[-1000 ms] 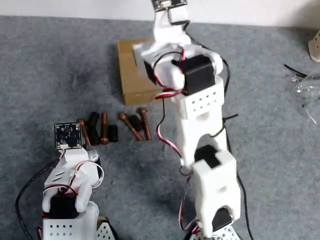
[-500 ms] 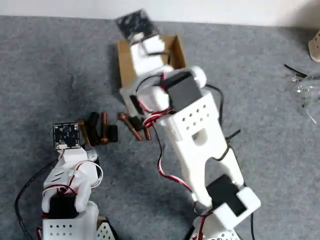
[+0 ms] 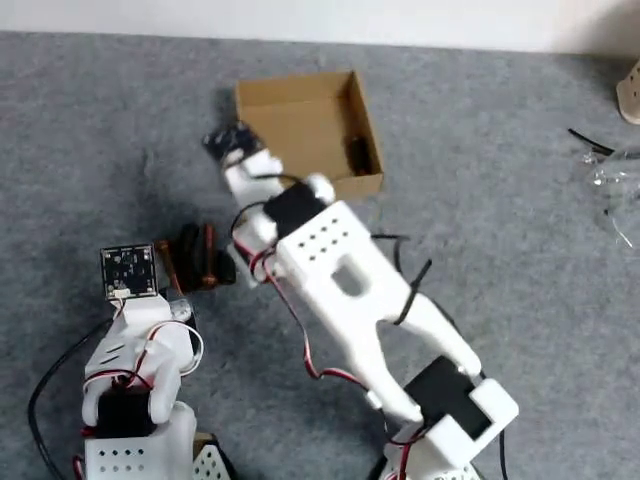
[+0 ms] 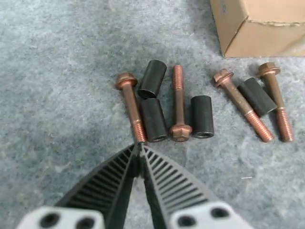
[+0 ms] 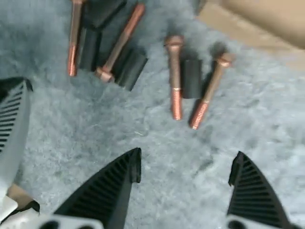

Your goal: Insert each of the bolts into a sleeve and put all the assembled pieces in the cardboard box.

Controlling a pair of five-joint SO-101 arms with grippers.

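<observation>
Right end effector (image 5: 186, 162) hangs with its jaws spread wide and empty above the grey tabletop (image 3: 520, 250), just on the near side of the loose parts and close to the near left corner of the cardboard box (image 3: 300, 110). Left end effector (image 4: 139, 150) sits low at the left with its jaws pressed together on nothing, its tip right at the threaded end of the leftmost bolt (image 4: 131, 107).

Four copper bolts and four black sleeves (image 4: 152, 119) lie side by side in a row between the arms and the box, which stands at the far side. As far as I can see, no bolt on the tabletop is inside a sleeve.

One dark piece (image 3: 358, 152) lies in the box against its right wall. I take it for a finished assembly, though I cannot be sure. If so, one piece is done and four are left to join and drop in.
</observation>
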